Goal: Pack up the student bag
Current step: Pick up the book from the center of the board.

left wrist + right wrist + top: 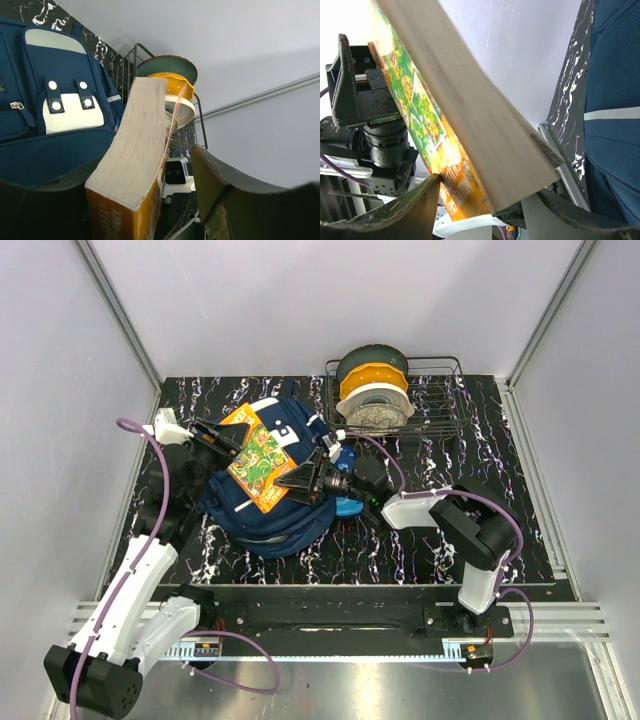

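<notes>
**Condition.** The student bag (265, 525) lies flat on the tabletop (400, 550). The book (262, 458) sits across the top of the bag, with one end in each claw. The left claw (228, 436) straddles the end at the bag's left. In the left wrist view a gap shows between the page block and one finger (225, 200), so a firm pinch cannot be confirmed. The right claw (290, 481) straddles the end at the bag's right. Its fingers lie close against cover and pages, but whether they press cannot be told. The bag's opening is not visible, because the book covers that area.

**Hazards (assessed).**

1. Slip. If only one claw bears the load, the heavy, smooth-covered book may pivot on that grip and drop onto the bag.
2. Twist. Two claws on one book must move together. Unequal travel would bow the book or lever it out of the looser jaws.
3. Snag. The bag is soft. A leading corner may catch fabric instead of entering, then drag or fold the bag.
4. Collision. The claws work close together above the bag, so a misjudged approach could bring them into contact.
5. Nearby items. The small blue item (348, 506) lies just beside the bag's right edge and the wire rack (445, 400) stands behind the bag. A swung book could strike either.
</notes>
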Controlling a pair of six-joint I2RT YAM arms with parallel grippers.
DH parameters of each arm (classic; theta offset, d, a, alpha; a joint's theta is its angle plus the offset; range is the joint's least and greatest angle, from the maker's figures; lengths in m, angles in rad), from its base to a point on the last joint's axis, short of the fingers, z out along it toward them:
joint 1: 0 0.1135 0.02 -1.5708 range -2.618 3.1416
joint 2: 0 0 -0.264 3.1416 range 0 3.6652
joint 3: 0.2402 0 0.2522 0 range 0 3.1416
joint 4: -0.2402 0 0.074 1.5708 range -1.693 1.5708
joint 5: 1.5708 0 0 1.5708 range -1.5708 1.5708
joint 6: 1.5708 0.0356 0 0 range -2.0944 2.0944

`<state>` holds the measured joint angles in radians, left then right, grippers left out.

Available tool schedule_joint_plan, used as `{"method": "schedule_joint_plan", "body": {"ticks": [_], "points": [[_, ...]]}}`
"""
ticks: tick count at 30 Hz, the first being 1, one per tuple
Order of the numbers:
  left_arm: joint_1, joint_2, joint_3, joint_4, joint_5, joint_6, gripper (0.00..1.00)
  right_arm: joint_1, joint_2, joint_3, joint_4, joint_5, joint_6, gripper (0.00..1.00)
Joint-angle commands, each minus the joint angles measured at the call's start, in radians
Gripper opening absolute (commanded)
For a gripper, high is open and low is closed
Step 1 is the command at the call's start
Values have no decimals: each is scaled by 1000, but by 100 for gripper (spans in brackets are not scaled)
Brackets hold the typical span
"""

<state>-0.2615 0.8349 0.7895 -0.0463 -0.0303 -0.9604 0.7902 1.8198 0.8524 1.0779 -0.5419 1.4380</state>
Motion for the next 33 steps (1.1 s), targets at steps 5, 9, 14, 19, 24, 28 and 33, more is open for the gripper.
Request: {"method": "schedule_joint_plan", "body": {"ticks": [5,9,14,19,24,28,33], "points": [[11,-14,-1,97,59,-4,0,7,16,39,194,-52,16,45],[13,-20,-9,94,67,-3,0,9,4,31,205,-55,6,45],[15,-25,-12,74,69,0,0,7,-13,34,202,-53,-14,60],[16,-33,-29,75,78,6,0,7,-25,33,174,-56,-36,58],[15,-37,-42,97,118,14,0,7,-27,27,177,-56,-37,44],[15,-36,-64,114,144,22,3,6,-33,33,195,-75,-47,2],[16,-51,-64,118,152,83,63,7,-135,2,7,-24,-142,0]]}}
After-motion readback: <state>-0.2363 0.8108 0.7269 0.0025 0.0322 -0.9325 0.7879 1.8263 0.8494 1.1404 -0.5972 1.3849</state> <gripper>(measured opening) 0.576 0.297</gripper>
